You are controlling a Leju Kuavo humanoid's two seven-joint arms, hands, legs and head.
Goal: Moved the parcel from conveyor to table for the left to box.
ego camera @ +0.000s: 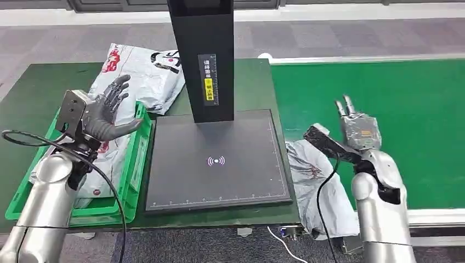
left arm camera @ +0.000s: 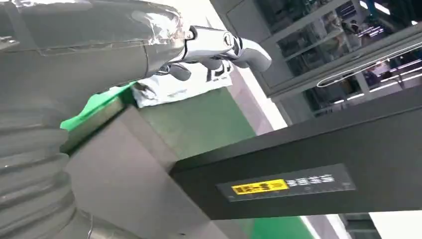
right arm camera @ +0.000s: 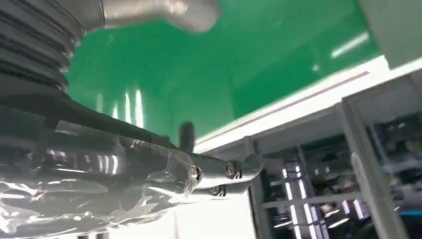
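- Left hand (ego camera: 107, 112) was raised over the green crate (ego camera: 134, 164) at roughly 9 o'clock of the scanner plate, palm turned toward the column, dark fingers spread and thumb out; it held nothing.
- Right hand (ego camera: 357, 125) was lifted above the green conveyor belt (ego camera: 384, 98) at about 3 o'clock of the plate, fingers extended forward and apart, nothing in its grasp. In the right wrist view the fingers (right arm camera: 224, 174) were straight, under a clear plastic wrap.
- Parcel (ego camera: 321, 186), a crumpled white-grey poly mailer with a reddish mark, lay at the table's 4 o'clock edge, between plate and belt, partly overhanging beneath the right forearm.
- Scanner plate (ego camera: 216, 161) was flat, matte black, square, with ruled edges and a wireless symbol; a black rectangular column (ego camera: 203, 55) with a yellow label stood at its 12 o'clock edge.
- White printed bags (ego camera: 145, 74) lay in and beyond the crate, glossy and wrinkled.
- Table (ego camera: 33, 93) surface was dark green.
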